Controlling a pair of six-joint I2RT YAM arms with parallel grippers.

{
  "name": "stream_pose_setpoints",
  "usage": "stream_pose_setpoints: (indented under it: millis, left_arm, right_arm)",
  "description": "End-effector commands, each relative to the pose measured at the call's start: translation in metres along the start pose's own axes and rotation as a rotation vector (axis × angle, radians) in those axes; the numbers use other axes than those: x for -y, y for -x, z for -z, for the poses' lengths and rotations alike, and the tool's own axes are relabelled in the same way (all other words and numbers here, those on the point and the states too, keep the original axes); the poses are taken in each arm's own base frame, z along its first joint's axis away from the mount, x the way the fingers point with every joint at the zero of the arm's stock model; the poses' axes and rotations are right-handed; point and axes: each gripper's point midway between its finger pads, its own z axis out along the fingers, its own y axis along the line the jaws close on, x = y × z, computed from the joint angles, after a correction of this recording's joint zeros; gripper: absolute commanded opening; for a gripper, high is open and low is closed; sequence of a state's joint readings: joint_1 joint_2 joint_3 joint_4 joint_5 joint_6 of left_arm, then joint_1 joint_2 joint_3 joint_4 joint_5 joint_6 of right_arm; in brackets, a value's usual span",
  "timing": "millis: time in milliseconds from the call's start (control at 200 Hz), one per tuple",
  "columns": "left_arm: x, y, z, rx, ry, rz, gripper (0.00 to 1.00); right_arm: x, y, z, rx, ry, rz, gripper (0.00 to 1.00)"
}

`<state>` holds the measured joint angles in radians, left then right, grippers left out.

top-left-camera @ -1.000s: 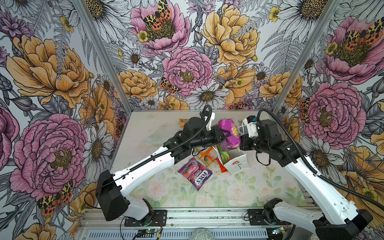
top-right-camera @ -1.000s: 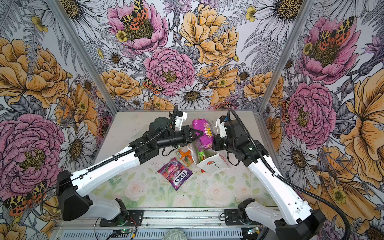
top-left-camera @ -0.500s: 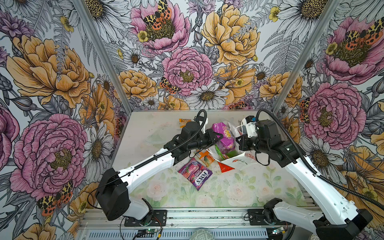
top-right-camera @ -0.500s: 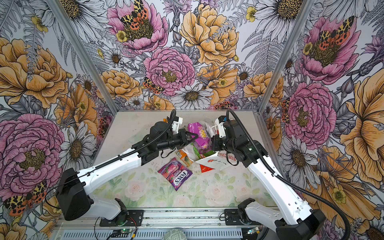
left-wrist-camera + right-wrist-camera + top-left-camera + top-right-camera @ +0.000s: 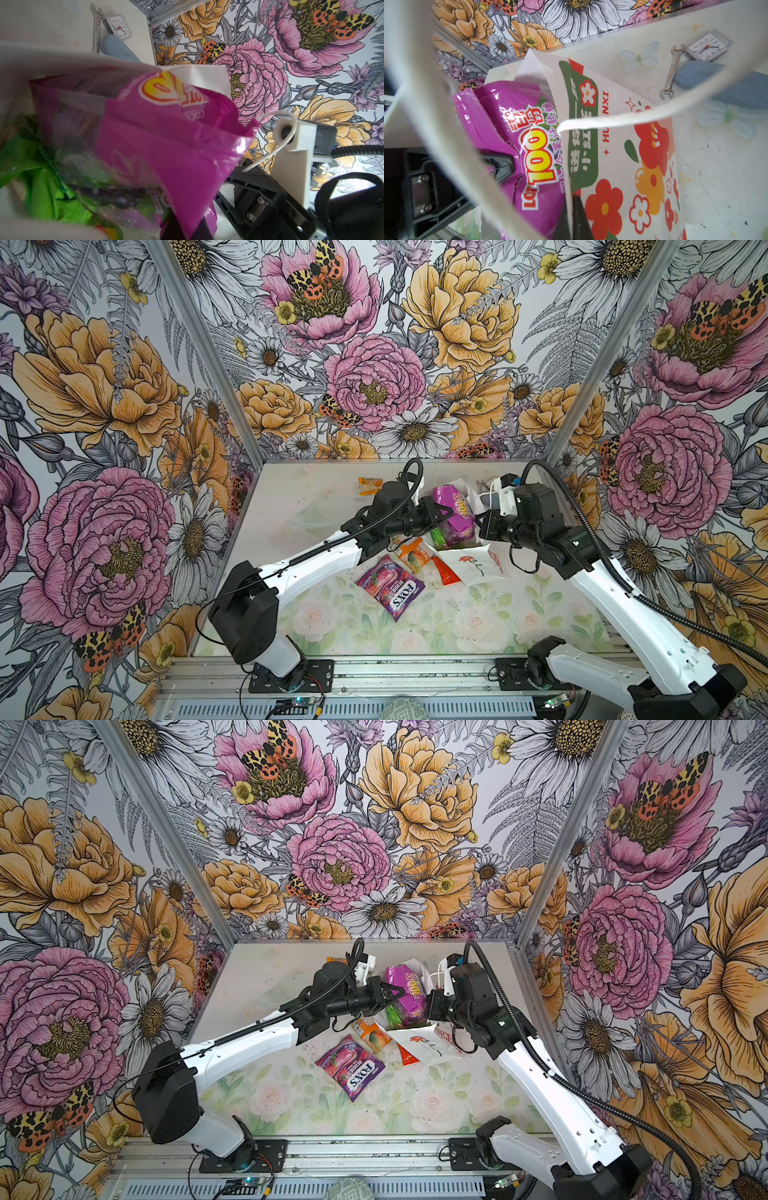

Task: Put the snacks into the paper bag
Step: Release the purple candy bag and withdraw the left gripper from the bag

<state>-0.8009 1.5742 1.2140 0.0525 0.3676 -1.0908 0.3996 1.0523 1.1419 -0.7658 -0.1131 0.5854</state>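
Change: since half a second ago, the left gripper (image 5: pixel 441 516) and its purple packet (image 5: pixel 456 512) have shifted slightly toward the right gripper (image 5: pixel 573 216). The loose packets on the table (image 5: pixel 324 497) lie as before.
Left gripper: fingers pressed together, pinching the purple packet.
Purple packet: lower part inside the mouth of the paper bag (image 5: pixel 473 568), upper part projecting.
Right gripper: clamped on the bag's flower-printed side panel, at the rim.
Paper bag: right of table centre, tipped, rose face toward the front, mouth open between the two grippers.
Green packet (image 5: pixel 437 537): inside the bag mouth, beside the purple packet.
Outside the bag: FOX'S packet (image 5: pixel 390 587), orange packet (image 5: pixel 411 558) and red packet (image 5: pixel 445 572), all near the bag.
Small orange packet (image 5: pixel 370 485): at the back, well apart.
Cord handle (image 5: pixel 284 135): looped over the right arm's white camera mount.
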Motion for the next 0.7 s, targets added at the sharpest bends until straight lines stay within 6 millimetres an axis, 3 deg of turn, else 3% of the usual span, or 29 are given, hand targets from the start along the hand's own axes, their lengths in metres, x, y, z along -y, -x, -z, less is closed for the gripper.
stream_pose_setpoints:
  millis: [0, 210, 430, 641, 656, 696]
  left_arm:
    - [0.068, 0.008, 0.0, 0.012, -0.163, -0.104, 0.0]
    - [0.044, 0.001, -0.029, -0.067, 0.008, -0.063, 0.0]
    - [0.036, -0.008, -0.045, -0.124, 0.129, -0.062, 0.0]
    - [0.033, 0.0, -0.037, -0.09, 0.225, -0.108, 0.02]
    - [0.019, -0.002, -0.045, -0.102, 0.255, -0.104, 0.03]
    - [0.017, -0.003, -0.048, -0.107, 0.27, -0.115, 0.06]
  right_arm:
    - [0.003, 0.014, 0.009, 0.052, 0.074, -0.136, 0.0]
    - [0.039, -0.002, 0.008, 0.037, 0.044, -0.255, 0.0]
    - [0.047, -0.006, 0.01, 0.044, 0.031, -0.249, 0.0]
    - [0.048, 0.0, 0.012, 0.057, 0.027, -0.235, 0.0]
    - [0.047, 0.0, 0.012, 0.056, 0.028, -0.232, 0.0]
    - [0.047, 0.001, 0.012, 0.055, 0.029, -0.232, 0.0]
